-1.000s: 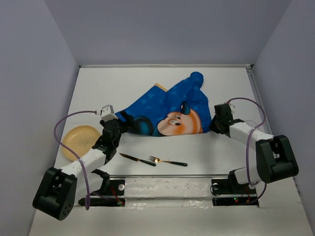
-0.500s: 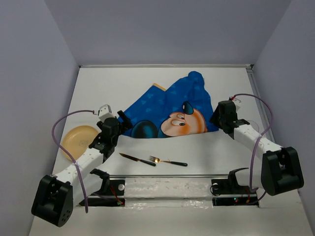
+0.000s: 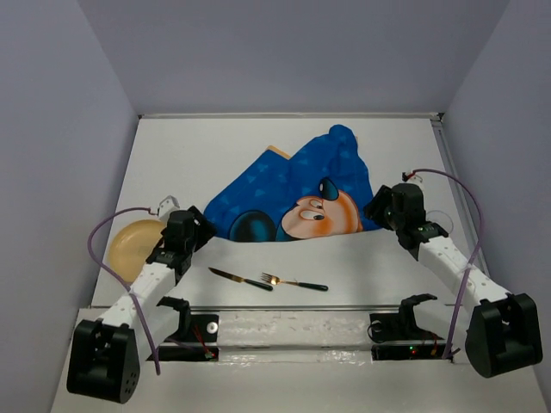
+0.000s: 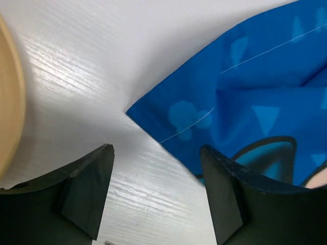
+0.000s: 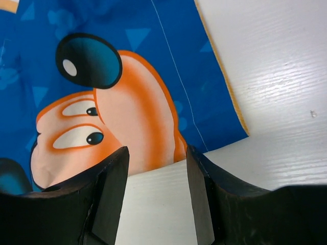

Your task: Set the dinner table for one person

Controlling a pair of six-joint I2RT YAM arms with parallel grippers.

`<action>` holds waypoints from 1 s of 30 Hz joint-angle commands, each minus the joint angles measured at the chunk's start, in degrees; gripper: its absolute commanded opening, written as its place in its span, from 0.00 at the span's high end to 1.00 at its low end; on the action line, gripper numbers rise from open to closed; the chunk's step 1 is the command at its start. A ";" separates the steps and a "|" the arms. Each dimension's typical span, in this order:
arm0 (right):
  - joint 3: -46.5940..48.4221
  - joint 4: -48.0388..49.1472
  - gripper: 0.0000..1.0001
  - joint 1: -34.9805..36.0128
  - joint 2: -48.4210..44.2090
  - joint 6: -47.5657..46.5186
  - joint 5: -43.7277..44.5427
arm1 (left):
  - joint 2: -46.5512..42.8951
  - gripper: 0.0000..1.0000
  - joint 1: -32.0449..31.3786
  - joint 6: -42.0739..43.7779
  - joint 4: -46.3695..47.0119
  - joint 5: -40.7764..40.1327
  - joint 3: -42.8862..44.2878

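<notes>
The white dinner table (image 3: 258,142) carries a blue cartoon-mouse mat (image 3: 293,189) lying partly folded at its middle. My left gripper (image 3: 200,232) is open just off the mat's near-left corner, nothing between its fingers (image 4: 87,189). In the left wrist view the mat's corner (image 4: 245,102) lies ahead of the open gripper (image 4: 156,194). My right gripper (image 3: 379,211) is open at the mat's near-right corner. In the right wrist view bare table shows between the fingers (image 5: 110,189), with the mouse face (image 5: 127,102) just beyond the gripper (image 5: 156,191).
A tan plate (image 3: 129,245) lies at the left, beside the left arm; its rim (image 4: 10,117) shows in the left wrist view. A knife (image 3: 239,279) and a fork (image 3: 297,282) lie near the front edge. A faint clear round thing (image 3: 437,220) sits by the right arm.
The right gripper has opened and let go of the mat's right corner. The left gripper has drawn back left toward the plate. The mat now lies flatter on the table.
</notes>
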 commanded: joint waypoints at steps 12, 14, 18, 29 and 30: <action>-1.52 5.69 0.46 0.12 -1.82 -1.20 -8.81 | 19.89 0.38 0.26 4.91 -1.45 -3.91 8.65; -1.53 5.79 0.46 0.12 -2.00 -1.11 -10.31 | 22.34 0.40 0.17 6.05 -1.63 -4.00 10.22; -1.70 6.05 0.46 0.12 -3.93 -1.02 -12.16 | 26.92 0.49 0.17 7.11 -3.29 -3.47 12.69; -2.76 7.45 0.50 0.12 -5.87 -0.23 -16.30 | 32.56 0.87 0.17 9.04 -6.02 -4.08 17.00; -2.84 7.54 0.49 0.12 -5.87 -0.31 -16.21 | 32.29 0.90 0.26 9.13 -6.02 -4.08 17.00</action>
